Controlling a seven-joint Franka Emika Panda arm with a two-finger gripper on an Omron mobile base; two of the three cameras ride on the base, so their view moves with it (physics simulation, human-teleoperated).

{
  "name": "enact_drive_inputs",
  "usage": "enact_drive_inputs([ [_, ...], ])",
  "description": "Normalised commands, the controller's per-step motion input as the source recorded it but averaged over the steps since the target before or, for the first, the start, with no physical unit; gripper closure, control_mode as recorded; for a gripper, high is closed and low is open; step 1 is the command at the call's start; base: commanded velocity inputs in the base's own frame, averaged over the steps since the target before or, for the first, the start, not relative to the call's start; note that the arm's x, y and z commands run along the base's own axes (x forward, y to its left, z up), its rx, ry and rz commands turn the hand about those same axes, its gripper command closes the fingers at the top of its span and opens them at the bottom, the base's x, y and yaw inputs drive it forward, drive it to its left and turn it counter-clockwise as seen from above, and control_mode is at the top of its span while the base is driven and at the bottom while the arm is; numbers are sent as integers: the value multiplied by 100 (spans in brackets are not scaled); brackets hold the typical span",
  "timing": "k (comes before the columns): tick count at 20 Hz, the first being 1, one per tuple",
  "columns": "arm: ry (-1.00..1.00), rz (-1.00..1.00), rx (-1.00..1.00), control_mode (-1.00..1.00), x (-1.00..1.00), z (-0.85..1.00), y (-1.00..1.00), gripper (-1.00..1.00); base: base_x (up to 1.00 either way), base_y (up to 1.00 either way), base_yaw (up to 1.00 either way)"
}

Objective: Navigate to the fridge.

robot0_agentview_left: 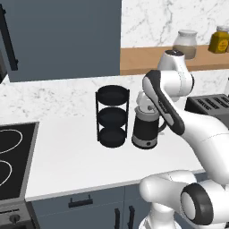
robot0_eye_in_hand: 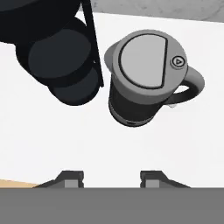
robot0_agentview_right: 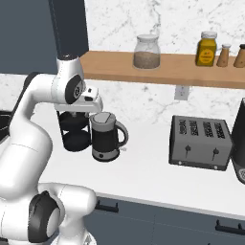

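So the base is parked facing the white counter (robot0_agentview_left: pixel 67 161), and the fridge isn't anywhere in front of it. That means the drive hasn't really gotten anywhere useful, and I can't tell from here which way the fridge lies.

Everything hangs around the electric kettle (robot0_agentview_right: pixel 106 136). The gripper (robot0_eye_in_hand: pixel 111 177) hovers right above it, looking down on its grey lid, fingers spread apart and holding nothing. Just beside the kettle, on the stove side, stands a black 3-tier rack (robot0_agentview_left: pixel 112 116). On the kettle's other side, a bit apart, sits a 4-slot toaster (robot0_agentview_right: pixel 200 142). Above the kettle runs a wooden shelf (robot0_agentview_right: pixel 167 69) with a glass jar (robot0_agentview_right: pixel 146 51) and a yellow jar (robot0_agentview_right: pixel 206 49).

My take on doing this well: the arm reaches out over the kettle, so I'd tuck it in or at least keep it high before turning the base, otherwise it could clip the kettle or rack. Then back off from the counter and rotate until that grey metallic front comes into view.
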Motion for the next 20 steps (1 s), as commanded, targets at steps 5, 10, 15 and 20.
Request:
enact_drive_inputs([
  [5, 0, 0, 0, -100, -40, -5, -5, -100, 0, 0, 0],
  [10, 0, 0, 0, -100, -84, -24, 0, -100, 0, 0, 0],
  [15, 0, 0, 0, -100, -67, -38, 0, -100, 0, 0, 0],
  [20, 0, 0, 0, 100, -21, -20, 0, -100, -33, 0, -1],
])
